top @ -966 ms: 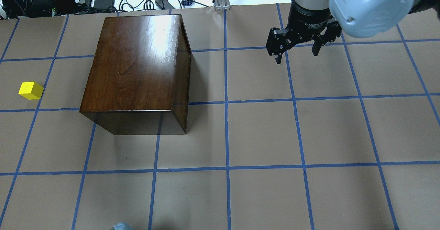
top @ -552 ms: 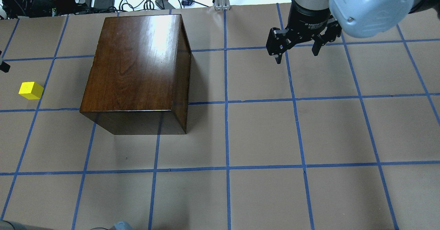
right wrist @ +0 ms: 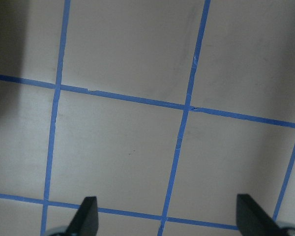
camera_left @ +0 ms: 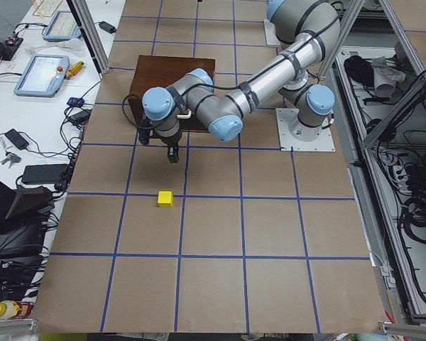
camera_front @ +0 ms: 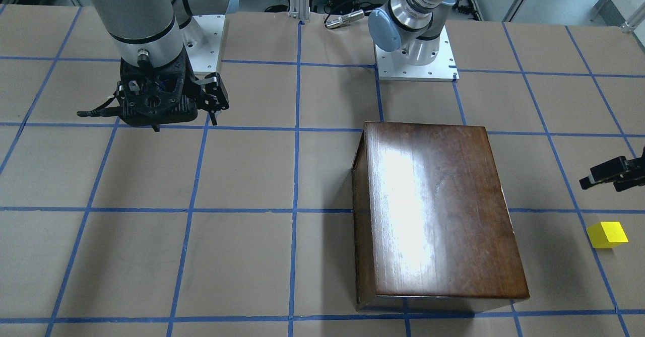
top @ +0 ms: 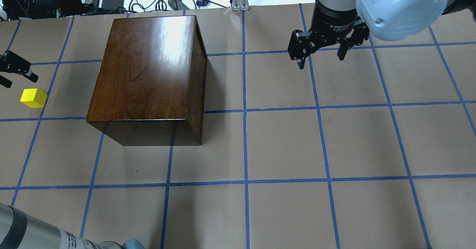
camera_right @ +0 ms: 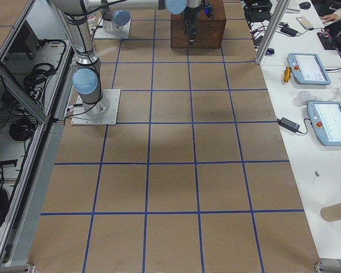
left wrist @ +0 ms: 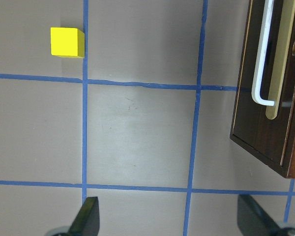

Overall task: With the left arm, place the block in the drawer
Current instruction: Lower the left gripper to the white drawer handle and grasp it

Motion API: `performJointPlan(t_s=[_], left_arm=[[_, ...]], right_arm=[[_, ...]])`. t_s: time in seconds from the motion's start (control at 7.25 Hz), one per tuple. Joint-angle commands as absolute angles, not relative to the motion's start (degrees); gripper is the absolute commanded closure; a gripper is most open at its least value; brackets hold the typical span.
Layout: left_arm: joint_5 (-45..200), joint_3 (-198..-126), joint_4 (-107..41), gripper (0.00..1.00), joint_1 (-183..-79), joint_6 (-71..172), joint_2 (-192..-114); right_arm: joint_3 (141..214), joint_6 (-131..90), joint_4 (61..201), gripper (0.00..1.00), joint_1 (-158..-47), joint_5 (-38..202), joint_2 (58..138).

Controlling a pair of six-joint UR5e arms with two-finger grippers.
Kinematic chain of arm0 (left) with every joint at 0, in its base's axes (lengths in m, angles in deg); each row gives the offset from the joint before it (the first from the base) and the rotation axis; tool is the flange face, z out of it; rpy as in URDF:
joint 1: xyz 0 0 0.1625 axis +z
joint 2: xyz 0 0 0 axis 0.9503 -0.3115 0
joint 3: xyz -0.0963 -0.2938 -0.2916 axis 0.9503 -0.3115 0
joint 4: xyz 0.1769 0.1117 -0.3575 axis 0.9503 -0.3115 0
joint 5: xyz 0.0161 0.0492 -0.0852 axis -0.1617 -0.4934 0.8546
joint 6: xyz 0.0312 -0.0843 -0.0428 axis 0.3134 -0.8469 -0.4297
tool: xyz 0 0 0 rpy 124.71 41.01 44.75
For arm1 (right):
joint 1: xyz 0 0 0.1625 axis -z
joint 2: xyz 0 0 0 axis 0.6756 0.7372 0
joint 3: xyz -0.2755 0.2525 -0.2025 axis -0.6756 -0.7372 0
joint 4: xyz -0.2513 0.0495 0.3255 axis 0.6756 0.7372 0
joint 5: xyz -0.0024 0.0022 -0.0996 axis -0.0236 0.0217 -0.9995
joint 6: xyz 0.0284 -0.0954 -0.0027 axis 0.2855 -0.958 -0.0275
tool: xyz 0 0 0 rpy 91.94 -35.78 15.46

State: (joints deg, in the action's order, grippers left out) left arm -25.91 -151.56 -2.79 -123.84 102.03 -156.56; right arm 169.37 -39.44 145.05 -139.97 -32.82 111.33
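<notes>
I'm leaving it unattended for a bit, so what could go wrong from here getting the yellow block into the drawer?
The drawer looks shut, only its front and handle showing, so the block has nowhere to go yet. The open left gripper is not over the block; a descent from there might knock it aside.

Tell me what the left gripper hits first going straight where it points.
Likely the bare brown-paper tabletop directly below; the small yellow cube and dark-brown wooden box sit off its line.
</notes>
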Motion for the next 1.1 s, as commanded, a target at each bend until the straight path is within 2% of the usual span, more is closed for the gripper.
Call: performJointPlan(t_s=[0.0, 0.28, 0.97], left_arm=[[-17.5, -151.9, -3.32, 0.0, -124.32, 106.72, -158.8], [-8.12, -152.68, -3.85, 0.0, -124.76, 112.21, -160.12], [-6.48, -155.49, -3.15, 0.0, -131.26, 108.17, -160.83]], right_arm=[[169.37, -39.46, 145.06, 0.0, -139.97, -32.82, 111.33], [169.37, -39.38, 145.06, 0.0, -139.97, -32.74, 111.33], [169.37, -39.47, 145.06, 0.0, -139.97, -32.82, 111.33]])
